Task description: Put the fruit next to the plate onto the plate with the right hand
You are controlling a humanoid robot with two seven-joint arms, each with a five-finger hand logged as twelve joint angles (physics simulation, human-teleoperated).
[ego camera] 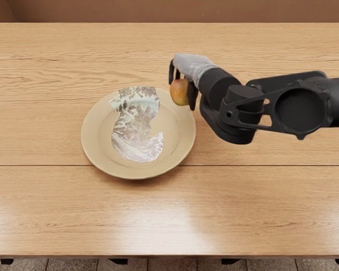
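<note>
One fruit (179, 91) is being gripped in the right hand (187, 76) at the plate (96, 141) rim.
Dark fingers are curling closely round the small, smooth, yellow-red ball, probably to stop it rolling, and it is hanging over the rim's side facing the bench's (56, 214) far right corner. The shallow tan plate is bearing a ragged, mottled patch (135, 132).

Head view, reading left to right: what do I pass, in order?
plate → fruit, over the plate's upper right rim and gripped by the right hand → right arm, running off the right edge.
</note>
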